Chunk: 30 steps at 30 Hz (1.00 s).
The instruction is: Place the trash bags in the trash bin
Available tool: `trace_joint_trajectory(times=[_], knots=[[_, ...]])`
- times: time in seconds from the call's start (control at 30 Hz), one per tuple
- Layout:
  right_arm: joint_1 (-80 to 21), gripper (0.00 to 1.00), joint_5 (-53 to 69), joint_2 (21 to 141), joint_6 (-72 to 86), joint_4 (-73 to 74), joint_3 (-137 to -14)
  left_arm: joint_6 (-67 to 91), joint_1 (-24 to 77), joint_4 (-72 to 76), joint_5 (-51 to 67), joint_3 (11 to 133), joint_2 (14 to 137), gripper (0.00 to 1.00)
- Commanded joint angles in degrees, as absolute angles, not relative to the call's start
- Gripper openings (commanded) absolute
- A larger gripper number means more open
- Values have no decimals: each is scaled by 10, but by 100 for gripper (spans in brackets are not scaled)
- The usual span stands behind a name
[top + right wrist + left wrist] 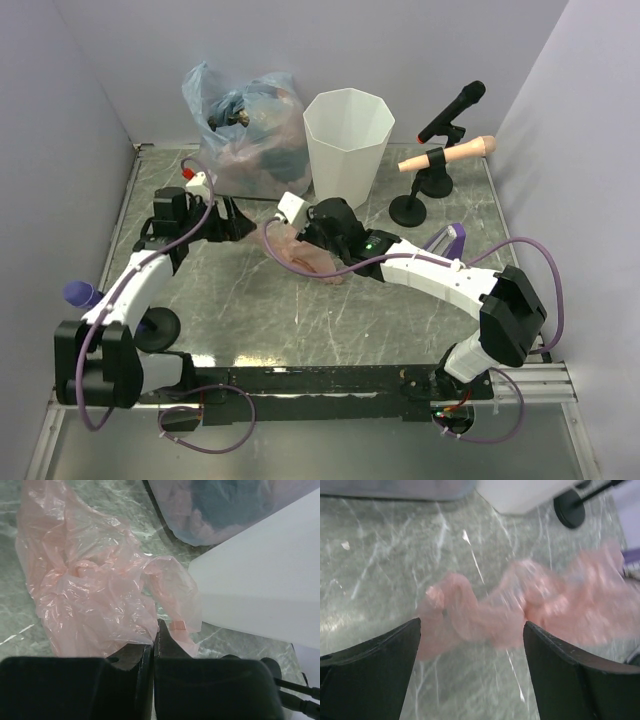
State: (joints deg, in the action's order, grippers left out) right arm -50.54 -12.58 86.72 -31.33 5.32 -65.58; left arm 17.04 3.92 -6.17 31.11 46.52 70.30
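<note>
Pink, thin plastic is what catches the eye: a crumpled pink trash bag [85, 590] hangs from the right gripper above the grey-green marbled table [230, 300], between the two arms. The right gripper [154, 647] has its tips pressed tightly together. The near edge of the film runs right into them, so it looks pinched there. The rest of the bag spreads out ahead of that gripper and off to its left.

Just to the right of those tips and a little ahead stands the white trash bin [345, 140], upright on the table. Its faceted wall is close to the bag's edge, though I cannot say they touch. Past the bin's left side, further ahead of the right gripper, sits a stuffed clear-bluish bag [245, 125], right up against the bin.

The left gripper [472, 625] is spread wide and holds nothing. It hangs well above the table, with the other end of the pink film hanging ahead of it, in line with the gap between its fingers [375, 672]. Whether the left finger brushes the plastic I cannot tell. Further ahead of it and to its right is the round black base of a microphone stand [570, 507], just beside the bin.
</note>
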Motion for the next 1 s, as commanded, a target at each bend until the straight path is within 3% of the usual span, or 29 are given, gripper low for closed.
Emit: trace_joint_trajectory(times=[0.0,0.3,0.37,0.57,0.67,0.93,0.97], knots=[[-505,0,-101,869,-296,54,-680,254,37,49,285,482,788,86],[-492,0,-94,874,-284,63,-687,286,38,23,296,550,885,77],[-489,0,-91,876,-279,65,-688,294,38,32,318,549,891,68],[-474,0,-85,882,-261,76,-700,342,38,27,378,577,939,17],[-461,0,-88,877,-261,75,-700,344,38,22,379,594,934,1],[-430,0,-80,860,-271,75,-697,286,29,-23,423,695,927,1],[-427,0,-78,860,-270,74,-699,269,27,-33,441,707,928,11]])
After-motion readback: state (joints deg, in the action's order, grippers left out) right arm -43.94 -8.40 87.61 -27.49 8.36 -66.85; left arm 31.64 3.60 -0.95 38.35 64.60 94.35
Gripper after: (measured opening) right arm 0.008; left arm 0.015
